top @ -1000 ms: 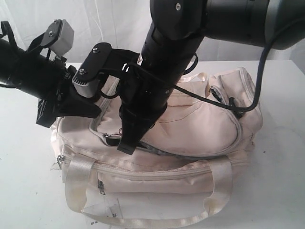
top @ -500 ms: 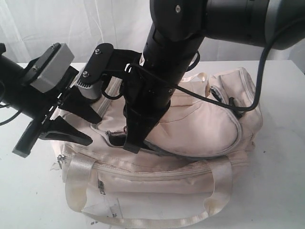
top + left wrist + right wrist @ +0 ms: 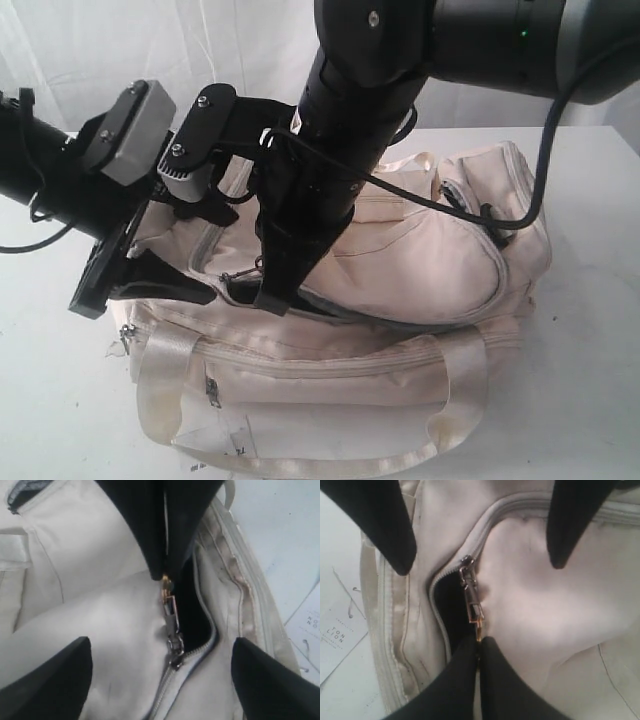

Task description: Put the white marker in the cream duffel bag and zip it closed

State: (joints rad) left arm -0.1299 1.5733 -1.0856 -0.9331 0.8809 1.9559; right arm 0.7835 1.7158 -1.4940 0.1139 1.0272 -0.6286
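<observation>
The cream duffel bag (image 3: 420,260) lies on the white table, its top zipper partly undone with black lining (image 3: 192,615) showing in the gap. My right gripper (image 3: 479,642) reaches down over the bag's middle and is shut on the gold-tipped zipper pull (image 3: 472,602). The slider (image 3: 175,650) sits at the end of the joined teeth. My left gripper (image 3: 160,680) hovers open over the bag's left end, one finger on each side of the zipper line, nothing between them. The white marker is hidden from every view.
A paper tag (image 3: 215,440) lies by the bag's near side, under the looped cream handle (image 3: 300,465). The right arm's cable (image 3: 540,170) hangs over the bag's right end. White table (image 3: 590,350) surrounds the bag, and a white curtain hangs behind.
My left gripper swung out to the left, then came back over the bag's left end with its jaws wider apart. The right gripper stayed shut on the zipper pull and barely moved.
</observation>
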